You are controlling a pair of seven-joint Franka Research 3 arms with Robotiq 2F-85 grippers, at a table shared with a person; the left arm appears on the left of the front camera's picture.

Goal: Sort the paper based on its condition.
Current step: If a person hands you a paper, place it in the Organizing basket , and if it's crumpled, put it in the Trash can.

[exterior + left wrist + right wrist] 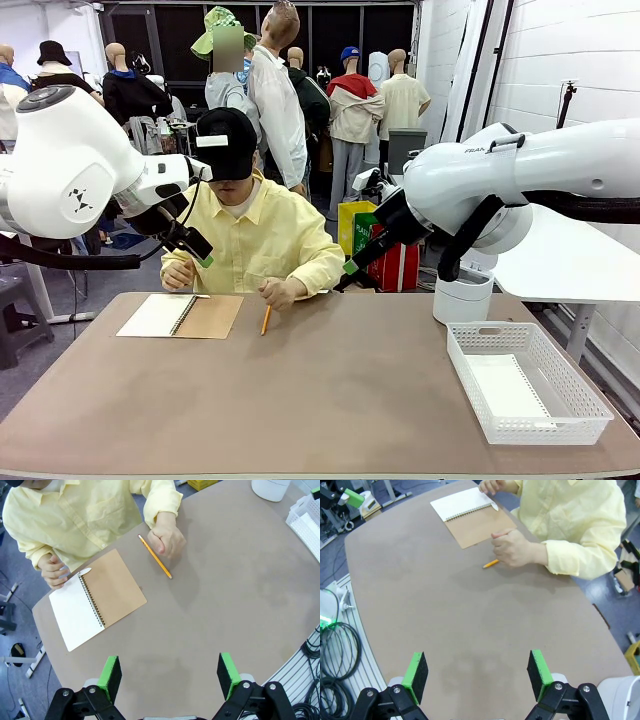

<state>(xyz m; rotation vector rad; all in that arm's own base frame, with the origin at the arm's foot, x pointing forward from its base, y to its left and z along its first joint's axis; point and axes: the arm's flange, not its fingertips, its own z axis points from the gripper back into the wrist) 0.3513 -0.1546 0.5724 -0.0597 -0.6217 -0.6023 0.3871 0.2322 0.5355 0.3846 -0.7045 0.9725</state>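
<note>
Paper (158,315) lies as the exposed white page of an open spiral notebook (114,587) at the far left of the desk (330,400), in front of the person. Left gripper (170,672) hangs above the desk with fingers spread apart, holding nothing. Right gripper (476,675) likewise hangs above bare desk, fingers wide apart and empty. Beyond them, one of the person's hands (167,539) rests next to a yellow pencil (156,557) just beside the tan cover; the other hand (54,571) touches the page's far edge. A white basket (525,385) sits at the desk's right, a white sheet inside.
</note>
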